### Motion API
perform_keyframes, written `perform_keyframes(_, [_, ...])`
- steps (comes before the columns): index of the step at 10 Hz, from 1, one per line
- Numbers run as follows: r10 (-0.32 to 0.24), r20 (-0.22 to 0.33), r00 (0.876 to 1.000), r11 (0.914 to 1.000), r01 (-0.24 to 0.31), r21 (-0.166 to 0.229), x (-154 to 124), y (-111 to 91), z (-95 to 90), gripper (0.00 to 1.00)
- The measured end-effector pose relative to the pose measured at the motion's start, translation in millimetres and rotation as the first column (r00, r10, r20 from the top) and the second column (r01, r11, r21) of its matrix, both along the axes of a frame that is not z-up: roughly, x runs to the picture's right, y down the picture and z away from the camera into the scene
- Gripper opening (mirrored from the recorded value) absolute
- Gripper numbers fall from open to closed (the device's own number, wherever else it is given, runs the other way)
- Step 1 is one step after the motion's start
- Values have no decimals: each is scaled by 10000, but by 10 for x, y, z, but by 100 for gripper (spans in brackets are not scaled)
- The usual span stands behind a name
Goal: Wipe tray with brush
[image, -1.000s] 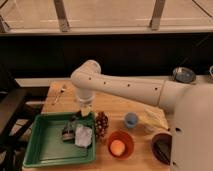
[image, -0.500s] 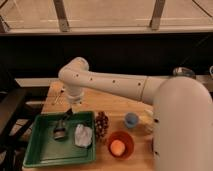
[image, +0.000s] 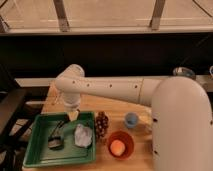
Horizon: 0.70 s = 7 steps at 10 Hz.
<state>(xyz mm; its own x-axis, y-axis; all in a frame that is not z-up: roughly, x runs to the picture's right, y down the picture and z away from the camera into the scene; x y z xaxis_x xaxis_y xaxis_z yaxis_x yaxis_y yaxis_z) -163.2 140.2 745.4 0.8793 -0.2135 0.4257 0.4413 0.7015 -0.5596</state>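
The arm has swung further left, so the claw (image: 71,114), pinching the brush (image: 57,134) handle, holds its bristles on the green tray (image: 35,150) at lower left for wiping.

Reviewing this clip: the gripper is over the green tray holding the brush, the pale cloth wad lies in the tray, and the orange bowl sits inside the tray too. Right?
Not quite. The orange bowl stands on the wooden table, right of the tray, not inside it. The camera view shows this. The rest holds: the gripper is over the tray, shut on the brush, and the cloth wad lies in the tray.
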Motion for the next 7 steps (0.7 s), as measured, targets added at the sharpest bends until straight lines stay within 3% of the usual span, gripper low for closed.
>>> perform_keyframes(4, [659, -887, 9939, 9978, -656, 58, 641, -121, 80, 0])
perform_keyframes(7, [462, -1115, 9927, 9986, -430, 311, 673, -340, 134, 0])
